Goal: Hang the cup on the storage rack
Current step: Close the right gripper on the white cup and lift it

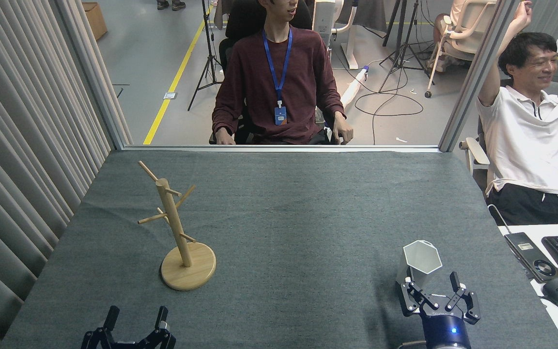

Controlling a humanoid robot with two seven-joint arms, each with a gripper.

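One white hexagonal cup (420, 264) stands upright at your near right on the grey table (298, 213). Your right gripper (432, 292) sits just in front of its base, fingers spread wide, holding nothing. Well apart on the left stands the wooden storage rack (178, 228), its pegs bare. Your left gripper (136, 320) waits raised at the near edge, also open.

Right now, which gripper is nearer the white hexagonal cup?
Right. The right gripper sits just in front of the white hexagonal cup, jaws open; the left gripper is far across the table.
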